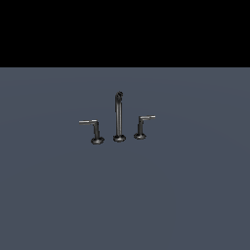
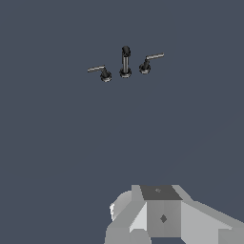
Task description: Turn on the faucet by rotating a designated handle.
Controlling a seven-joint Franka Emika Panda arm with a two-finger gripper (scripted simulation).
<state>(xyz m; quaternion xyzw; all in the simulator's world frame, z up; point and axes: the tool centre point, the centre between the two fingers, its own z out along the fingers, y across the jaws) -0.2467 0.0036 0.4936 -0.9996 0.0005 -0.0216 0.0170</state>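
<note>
Dark metal is the material of the small three-piece faucet (image 1: 118, 119), which stands near the middle of a plain grey-blue bench (image 1: 195, 205). It has a tall thin upright spout (image 1: 118, 117) with a hooked tip, and one low lever handle on each side. The designated part is the smaller L-shaped dark metal handle (image 1: 142, 128) on the exterior view's right of the spout, with a short post on a round base and a short silvery lever pointing away from the spout. The bigger dark handle with the longer lever (image 1: 94, 131) stands on the other side, apart from the spout. I judge that the task is at its very beginning: nothing touches the faucet, and the approach is not yet made. The next move calls for bringing the hand close to the smaller handle and placing it against the lever, so that a push can rotate it around its post; care is needed not to strike the spout just beside it. The exterior view shows the faucet from the side but no arm at all. The wrist view shows the faucet from above and well apart from the light grey body of the robot's hand (image 2: 157, 214); its fingers are not visible, so I cannot tell whether they are spread or closed.
</note>
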